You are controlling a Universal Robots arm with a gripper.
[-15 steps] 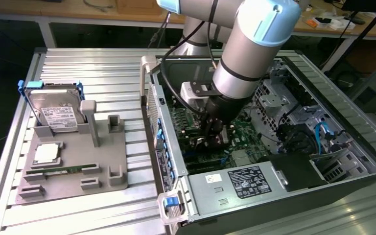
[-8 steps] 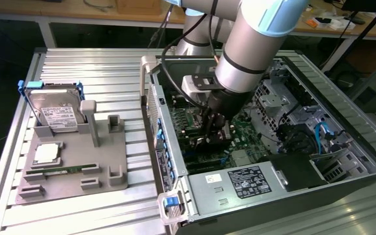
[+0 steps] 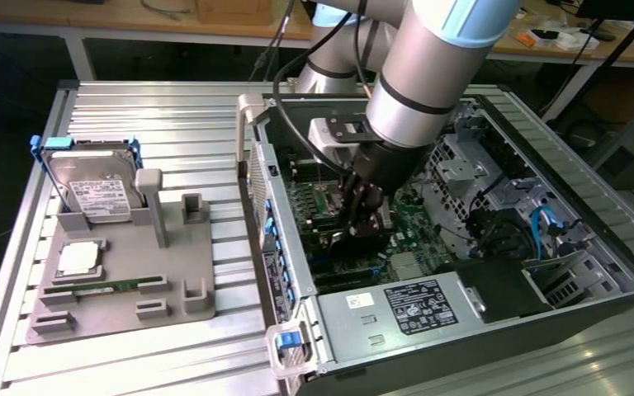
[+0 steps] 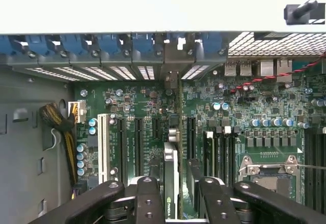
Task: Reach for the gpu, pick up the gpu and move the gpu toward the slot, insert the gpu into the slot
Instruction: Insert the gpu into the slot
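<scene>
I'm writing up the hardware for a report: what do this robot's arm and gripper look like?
The arm is a thick silver-grey tube with pale blue joint caps and a black band. A black cable runs beside it. The gripper is black, with matte linkage fingers dotted with round screw holes.

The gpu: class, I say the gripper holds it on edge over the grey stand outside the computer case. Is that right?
Not quite. The gripper does not hold the gpu yet: the gpu is on edge between the open fingers, inside the open case, over the motherboard and its slots, not over the grey stand. The wrist view shows it.
</scene>
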